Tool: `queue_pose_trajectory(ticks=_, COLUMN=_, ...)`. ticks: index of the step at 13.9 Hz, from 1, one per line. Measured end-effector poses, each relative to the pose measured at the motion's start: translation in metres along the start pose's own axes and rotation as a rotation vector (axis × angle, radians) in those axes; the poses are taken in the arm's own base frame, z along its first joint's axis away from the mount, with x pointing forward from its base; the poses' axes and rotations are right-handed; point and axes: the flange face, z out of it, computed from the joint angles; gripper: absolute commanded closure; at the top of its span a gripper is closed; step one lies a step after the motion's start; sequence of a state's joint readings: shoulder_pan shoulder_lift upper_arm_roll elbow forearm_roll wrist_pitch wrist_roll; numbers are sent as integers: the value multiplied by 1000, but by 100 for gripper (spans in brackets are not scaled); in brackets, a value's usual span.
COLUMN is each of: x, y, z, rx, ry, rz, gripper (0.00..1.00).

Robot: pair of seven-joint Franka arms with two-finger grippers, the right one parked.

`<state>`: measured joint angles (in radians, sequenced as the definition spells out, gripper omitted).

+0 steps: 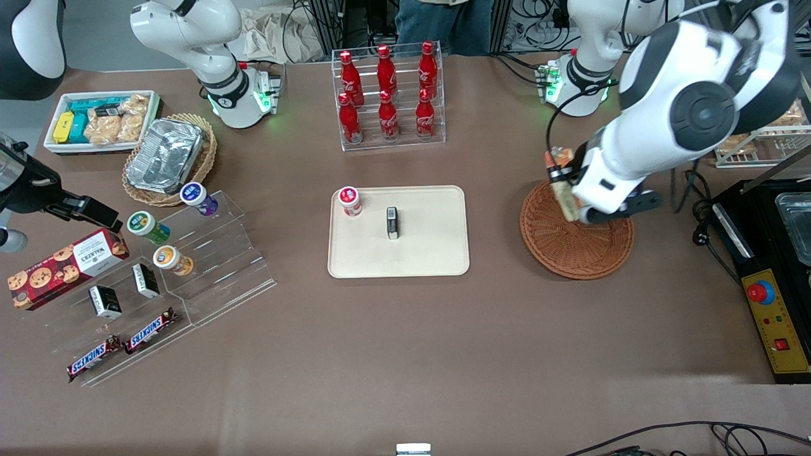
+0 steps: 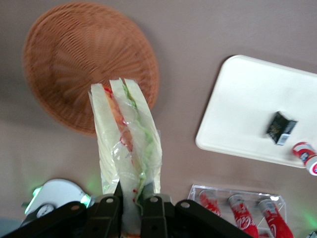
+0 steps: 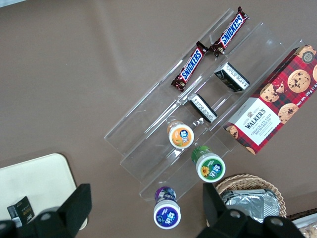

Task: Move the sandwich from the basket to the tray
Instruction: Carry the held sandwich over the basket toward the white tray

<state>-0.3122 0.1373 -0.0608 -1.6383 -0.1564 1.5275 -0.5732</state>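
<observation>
Sandwich (image 2: 126,144) hangs in its clear wrap above the brown basket (image 1: 576,244), squeezed tight between the fingers of the gripper (image 2: 130,206). One small red-lidded tub (image 1: 349,201) and one little dark packet (image 1: 393,222) sit on the cream tray (image 1: 437,253). Six red bottles (image 1: 387,88) stand in the clear rack (image 1: 388,140).

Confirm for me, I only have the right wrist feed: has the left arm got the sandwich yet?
Observer: Yes. The gripper is shut on the wrapped sandwich, held above the reddish-brown basket.
Operator: Anything left in that basket?
Observer: No, its weave shows bare in the left wrist view.
Operator: I see one corner of the tray with a dark packet. What else is on it?
Observer: A red-capped cup near the tray corner toward the parked arm's end; the black packet sits near the middle.
</observation>
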Motion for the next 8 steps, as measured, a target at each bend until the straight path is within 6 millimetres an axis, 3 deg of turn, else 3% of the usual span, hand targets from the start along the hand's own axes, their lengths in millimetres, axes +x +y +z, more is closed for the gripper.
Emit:
queue_pose_trajectory(ticks=4, x=-2, y=45, z=28, rx=-38, ry=68, rz=75, gripper=100)
queue_pose_trajectory(ticks=8, x=-8, y=106, z=81, rx=-78, ry=104, rz=153, gripper=100)
